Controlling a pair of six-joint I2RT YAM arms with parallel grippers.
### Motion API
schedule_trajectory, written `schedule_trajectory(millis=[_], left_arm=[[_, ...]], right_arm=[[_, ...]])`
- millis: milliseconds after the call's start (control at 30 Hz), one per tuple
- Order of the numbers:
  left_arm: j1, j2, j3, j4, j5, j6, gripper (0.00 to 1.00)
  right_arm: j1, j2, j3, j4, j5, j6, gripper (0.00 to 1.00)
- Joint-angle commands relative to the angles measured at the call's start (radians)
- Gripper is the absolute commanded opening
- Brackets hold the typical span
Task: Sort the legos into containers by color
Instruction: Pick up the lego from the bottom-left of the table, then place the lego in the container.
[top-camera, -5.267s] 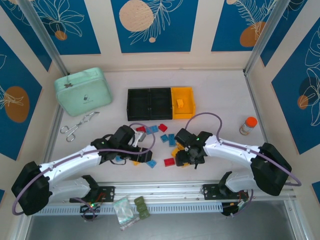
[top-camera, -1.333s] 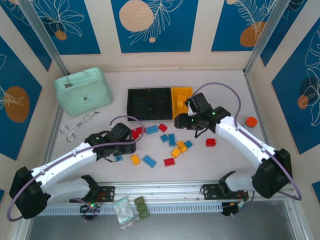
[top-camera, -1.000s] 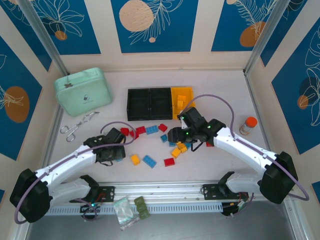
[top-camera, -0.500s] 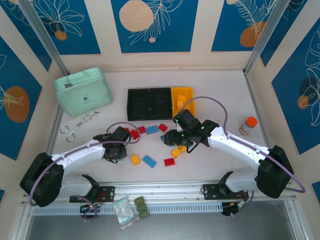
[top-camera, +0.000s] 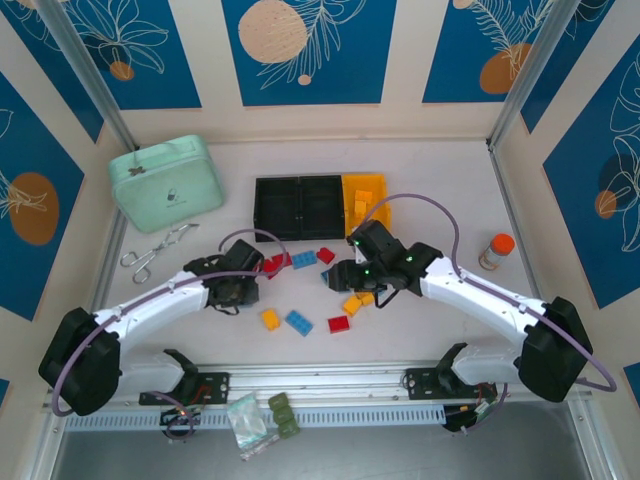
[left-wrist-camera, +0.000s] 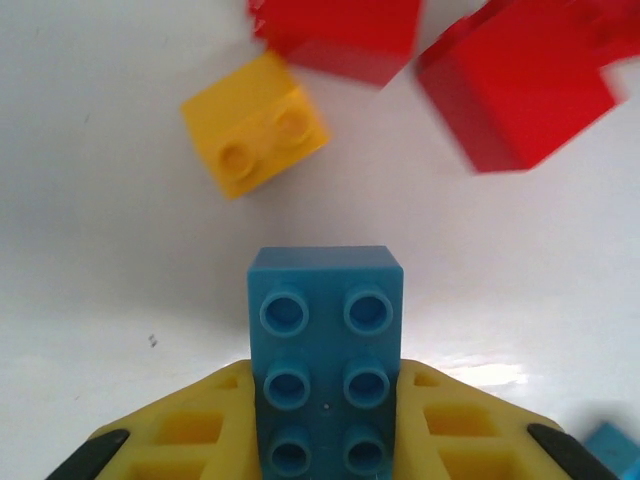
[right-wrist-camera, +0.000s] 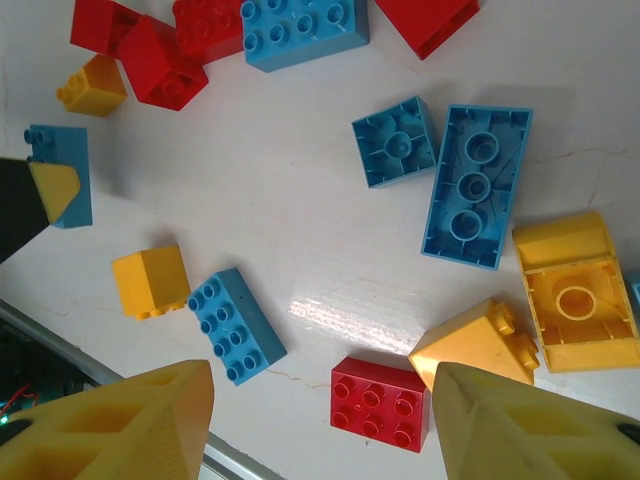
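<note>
Legos (top-camera: 298, 322) lie scattered near the containers (top-camera: 300, 181). The left gripper (left-wrist-camera: 327, 410), clamped on a blue brick (left-wrist-camera: 326, 330), has edged toward them, red bricks (left-wrist-camera: 515, 85) in its path. The right gripper (right-wrist-camera: 325, 415) hovers spread.

arms (top-camera: 160, 305): white links, black joints | cables (top-camera: 410, 196): purple loops | fingers (right-wrist-camera: 520, 420): yellow, hollow-celled | LEDs (top-camera: 366, 268): green

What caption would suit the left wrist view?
Left gripper clamps a blue brick, studs up; a yellow brick and two red bricks lie beyond.

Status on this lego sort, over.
Left gripper shut on blue lego. Right gripper open above loose legos. Yellow container holds yellow legos. No obstruction seen.
</note>
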Motion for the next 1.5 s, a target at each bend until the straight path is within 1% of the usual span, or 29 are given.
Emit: schedule_trajectory(millis=[0,400,733,900,1167,1467], left_arm=[[0.004,0.031,0.083,-0.007,0.044,0.042,0.23],[-0.024,0.291,0.388,0.048,0.115,0.122,0.23],[-0.024,0.570,0.736,0.015,0.155,0.202,0.22],[-0.024,0.721,0.929,-0.038,0.146,0.231,0.22],[-0.022,0.925,1.190,-0.121,0.112,0.254,0.21],[-0.018,1.069,1.360,-0.192,0.057,0.273,0.22]], right_arm=[[-0.002,-0.041,-0.025,0.014,-0.007,0.019,0.60],[-0.066,-0.089,-0.065,0.032,-0.005,0.045,0.60],[-0.085,-0.116,-0.102,0.035,0.005,0.079,0.60],[-0.085,-0.149,-0.128,0.027,0.018,0.101,0.60],[-0.093,-0.214,-0.160,-0.005,0.037,0.118,0.60],[-0.112,-0.281,-0.192,-0.019,0.039,0.132,0.59]])
